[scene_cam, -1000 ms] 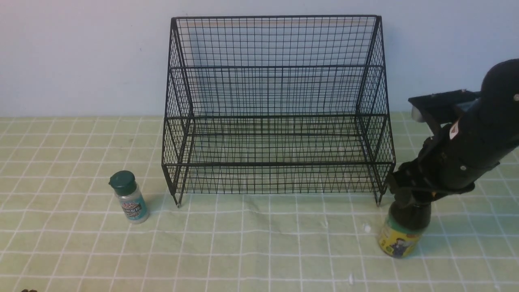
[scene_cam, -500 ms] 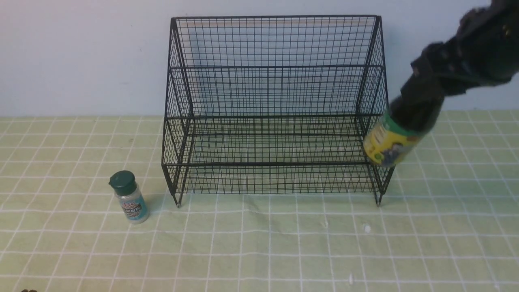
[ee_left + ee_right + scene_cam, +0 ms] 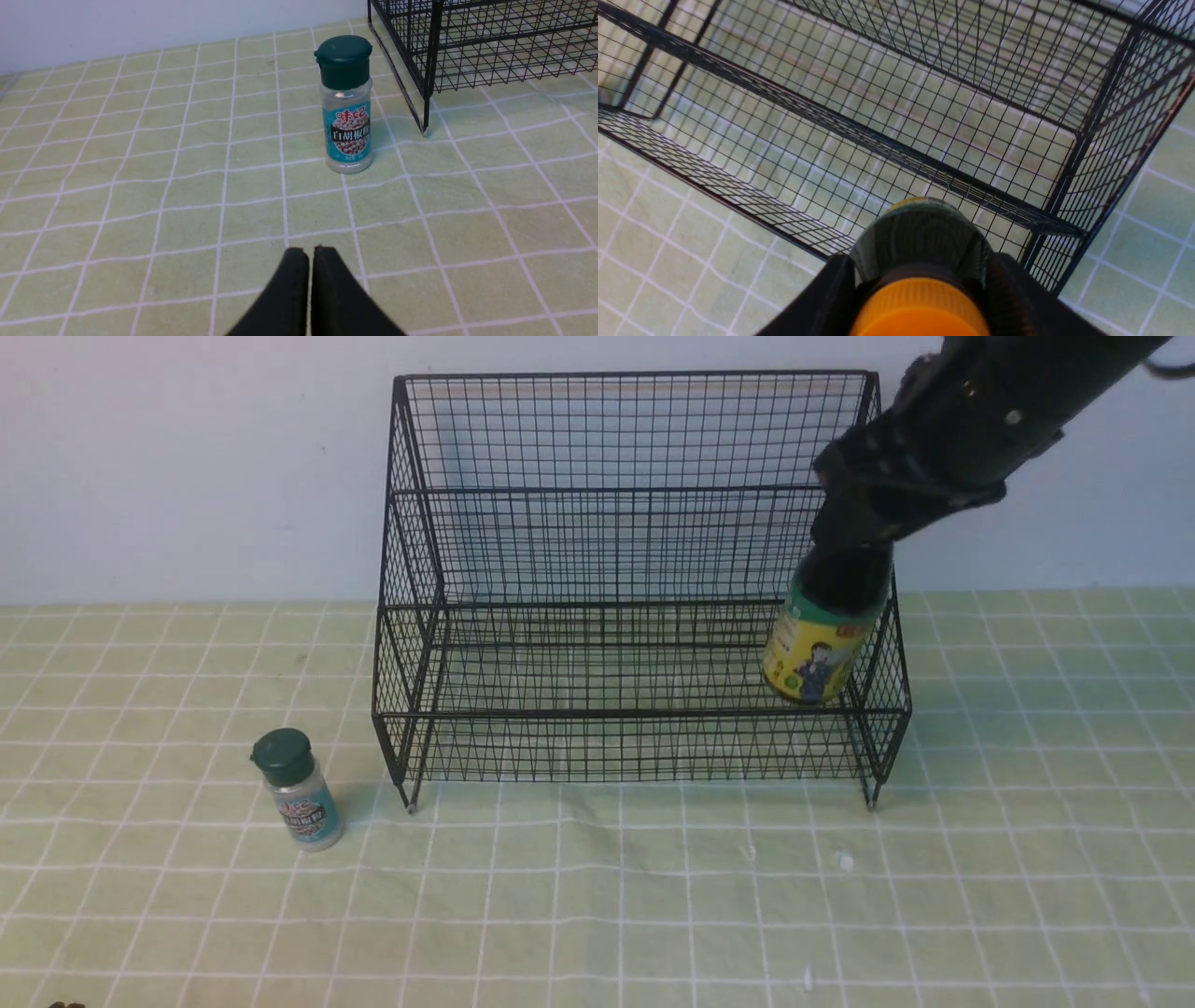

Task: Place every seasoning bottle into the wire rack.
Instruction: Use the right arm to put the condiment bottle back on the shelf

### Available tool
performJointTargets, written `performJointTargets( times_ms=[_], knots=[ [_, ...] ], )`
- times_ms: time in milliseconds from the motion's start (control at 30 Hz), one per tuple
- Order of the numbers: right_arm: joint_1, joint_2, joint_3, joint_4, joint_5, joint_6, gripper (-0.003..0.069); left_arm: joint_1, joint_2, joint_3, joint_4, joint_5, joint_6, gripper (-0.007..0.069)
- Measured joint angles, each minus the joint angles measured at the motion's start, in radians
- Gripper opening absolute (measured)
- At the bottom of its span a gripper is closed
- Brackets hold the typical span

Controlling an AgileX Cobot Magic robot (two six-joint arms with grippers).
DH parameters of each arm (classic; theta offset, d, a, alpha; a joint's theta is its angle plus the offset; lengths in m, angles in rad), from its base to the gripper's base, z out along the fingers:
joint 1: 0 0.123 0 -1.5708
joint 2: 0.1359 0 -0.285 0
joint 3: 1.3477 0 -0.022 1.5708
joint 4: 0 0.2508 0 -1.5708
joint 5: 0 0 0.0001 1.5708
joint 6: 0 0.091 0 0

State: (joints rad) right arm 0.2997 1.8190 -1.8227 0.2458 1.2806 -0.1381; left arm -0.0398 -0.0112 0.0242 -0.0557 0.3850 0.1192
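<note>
Right gripper (image 3: 848, 553) is clamping the neck of the dark-sauce bottle (image 3: 822, 649). In the right wrist view its fingers (image 3: 831, 298) are sitting mid-width on either side of the neck, just under the orange nozzle cap (image 3: 920, 310), pads pressing on the glass. The bottle body is hanging below the fingers with the yellow label facing front. It is tilting slightly, top leaning toward the robot's right.

The bottle is hanging over the lower tier of the black wire rack (image 3: 635, 713), at the end nearest the gripping fingers. The rack's sloped side panel is running just beside the bottle. The base is sitting just above the front rail; I cannot tell whether it is touching the mesh floor. From the right wrist, the rack (image 3: 859, 135) tiers are showing directly beneath the fingers and the bottle (image 3: 920, 233).

Left gripper (image 3: 308, 254) is sitting low over the green checked cloth (image 3: 597, 896), fingers pressed together, gripping nothing. The small clear shaker (image 3: 346, 107) with green cap and teal label is standing upright ahead of those fingertips, apart from them, just beside the rack's front leg (image 3: 426, 107). In the front view the shaker (image 3: 297, 789) is standing on the cloth outside the rack, well apart from the right fingers.
</note>
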Motion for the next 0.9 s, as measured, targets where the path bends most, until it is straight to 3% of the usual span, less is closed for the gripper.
performJointTargets(
  times_ms=[567, 833, 900],
  knots=[
    [0.0, 0.15, -0.007, -0.001, -0.023, 0.025, 0.0326, 0.0, 0.0, 0.0, 0.0, 0.0, 0.0, -0.0006],
    [0.0, 0.109, -0.024, 0.008, -0.026, 0.09, 0.0498, 0.0, 0.0, 0.0, 0.0, 0.0, 0.0, -0.0006],
    [0.0, 0.066, -0.036, 0.01, -0.027, 0.12, 0.0509, 0.0, 0.0, 0.0, 0.0, 0.0, 0.0, -0.0006]
  ],
)
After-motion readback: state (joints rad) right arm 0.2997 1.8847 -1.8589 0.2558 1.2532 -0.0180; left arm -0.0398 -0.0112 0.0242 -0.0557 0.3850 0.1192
